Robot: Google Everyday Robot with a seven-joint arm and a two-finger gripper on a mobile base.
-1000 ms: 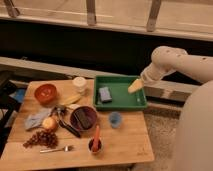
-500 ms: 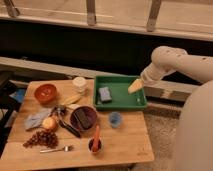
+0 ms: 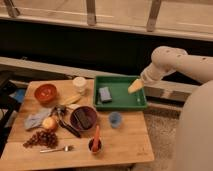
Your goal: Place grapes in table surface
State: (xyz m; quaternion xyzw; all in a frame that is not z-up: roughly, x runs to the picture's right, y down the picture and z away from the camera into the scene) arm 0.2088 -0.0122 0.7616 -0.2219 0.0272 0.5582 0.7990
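The grapes (image 3: 41, 138), a loose bunch of dark reddish-brown berries, lie on the light tan wooden table surface (image 3: 125, 142) near its front left. A yellow-orange round fruit (image 3: 49, 123) sits just behind them. My gripper (image 3: 135, 86), with yellowish fingers, hangs from the white arm (image 3: 172, 62) over the right end of the green tray (image 3: 120, 104), far to the right of the grapes. It holds nothing that I can see.
On the table: a red bowl (image 3: 45, 92), a white cup (image 3: 79, 84), a dark bowl (image 3: 83, 118), a blue cup (image 3: 115, 119), a dark cup with an orange stick (image 3: 95, 144), a grey cloth (image 3: 36, 119), a fork (image 3: 56, 149). A blue block (image 3: 105, 94) lies in the tray.
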